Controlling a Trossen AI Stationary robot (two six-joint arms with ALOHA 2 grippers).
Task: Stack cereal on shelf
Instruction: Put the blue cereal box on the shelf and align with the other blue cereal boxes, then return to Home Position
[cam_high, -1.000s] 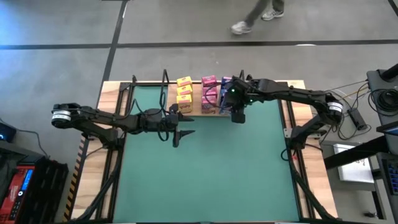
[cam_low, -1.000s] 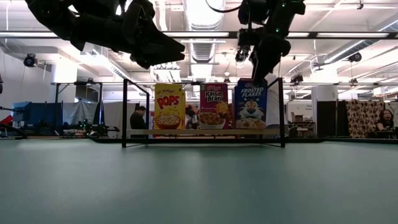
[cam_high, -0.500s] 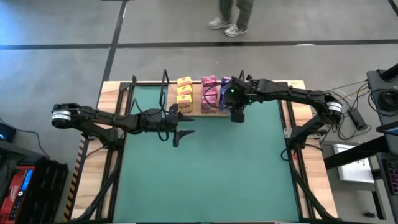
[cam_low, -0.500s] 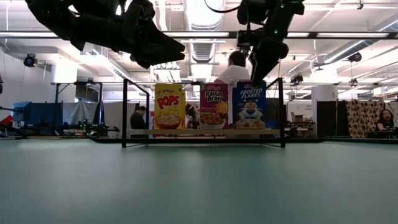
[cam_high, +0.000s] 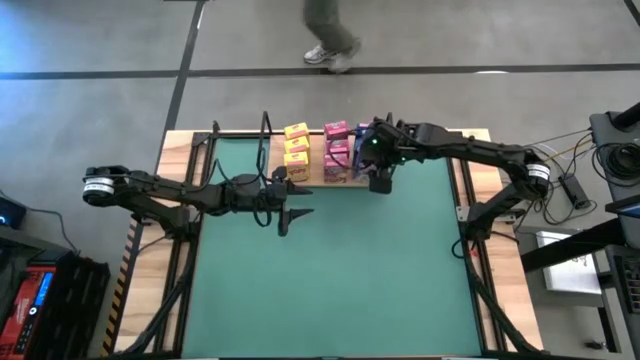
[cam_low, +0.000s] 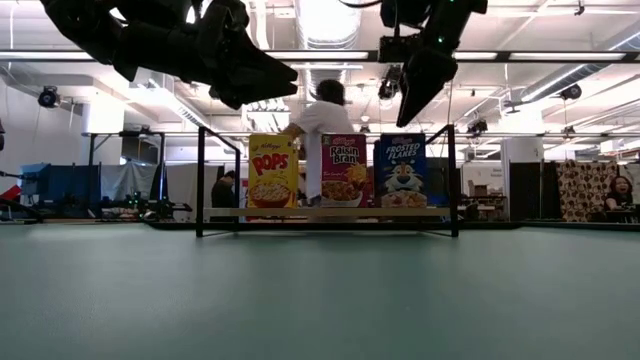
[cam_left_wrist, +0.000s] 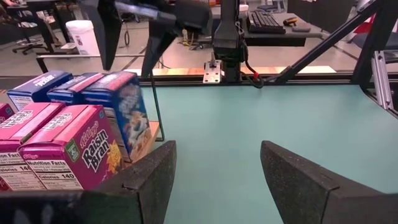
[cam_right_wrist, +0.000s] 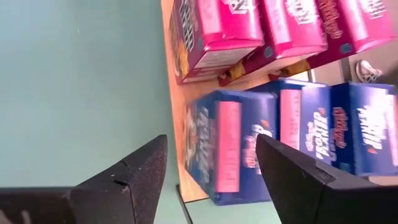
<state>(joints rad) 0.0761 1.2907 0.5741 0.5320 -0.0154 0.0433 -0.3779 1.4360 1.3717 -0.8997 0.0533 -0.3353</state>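
Observation:
The wooden shelf (cam_low: 330, 212) with black wire uprights stands at the table's far edge. On it stand a row of yellow boxes (cam_high: 296, 150), a row of pink boxes (cam_high: 337, 150) and a row of blue boxes (cam_right_wrist: 292, 124), each on its base. The front blue box (cam_low: 402, 170) stands upright at the shelf's right end. My right gripper (cam_right_wrist: 211, 149) is open and empty, above that box and clear of it (cam_low: 410, 105). My left gripper (cam_left_wrist: 217, 155) is open and empty, raised over the table just in front of the shelf's left part (cam_high: 292, 215).
The shelf's right wire upright (cam_low: 455, 180) stands close beside the front blue box. A person (cam_low: 320, 120) walks on the floor beyond the table. The green tabletop (cam_high: 330, 280) stretches in front of the shelf.
My right gripper has let go of the front blue box's top and risen above it. The box has settled a little lower and now stands on the shelf. The person behind the table has walked toward the left.

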